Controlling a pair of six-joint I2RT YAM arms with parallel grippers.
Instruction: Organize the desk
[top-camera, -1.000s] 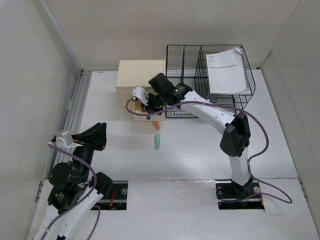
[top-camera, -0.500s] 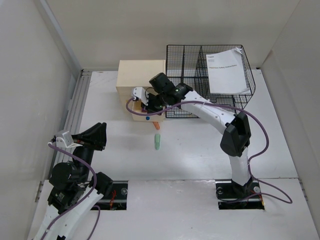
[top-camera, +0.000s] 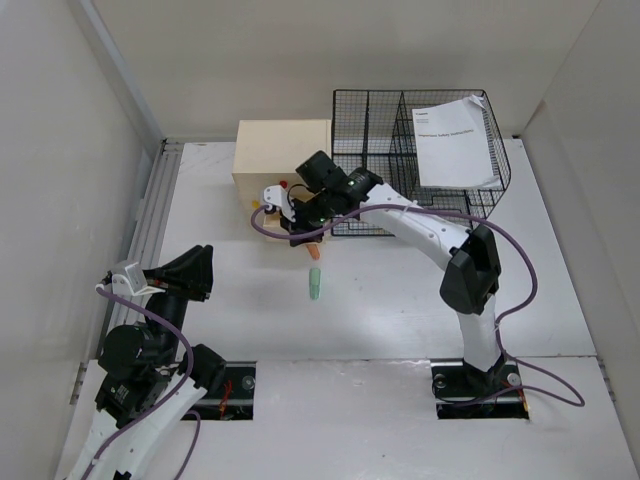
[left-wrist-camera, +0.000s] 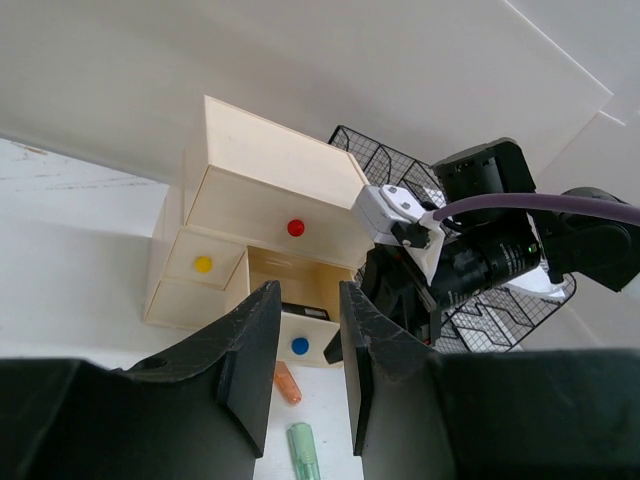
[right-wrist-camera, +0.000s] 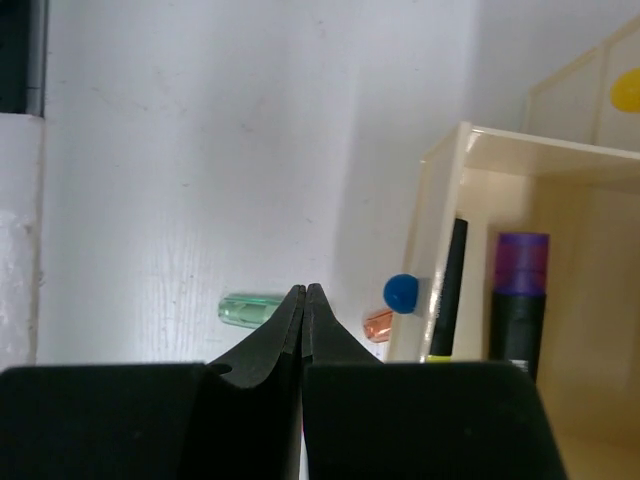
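Note:
The white desk (top-camera: 400, 300) carries a cream drawer box (top-camera: 283, 150) at the back. Its blue-knob drawer (left-wrist-camera: 300, 346) stands pulled open, with a black pen (right-wrist-camera: 450, 290) and a purple-capped marker (right-wrist-camera: 520, 300) inside. An orange cap (top-camera: 314, 250) and a green cap (top-camera: 315, 285) lie on the desk in front of the drawer. My right gripper (top-camera: 298, 218) is shut and empty, hovering over the open drawer's front; in its wrist view (right-wrist-camera: 305, 290) the blue knob (right-wrist-camera: 401, 291) is just to its right. My left gripper (top-camera: 192, 270) is open and empty, well to the near left.
A black wire-mesh rack (top-camera: 420, 160) stands right of the drawer box with a printed paper (top-camera: 455, 140) in it. The box also has a red knob (left-wrist-camera: 295, 227) and a yellow knob (left-wrist-camera: 203, 264). A ribbed metal rail (top-camera: 150, 220) runs along the desk's left edge.
My right gripper has shifted a little toward the near side, now covering the blue knob in the top view. The left arm has not moved.

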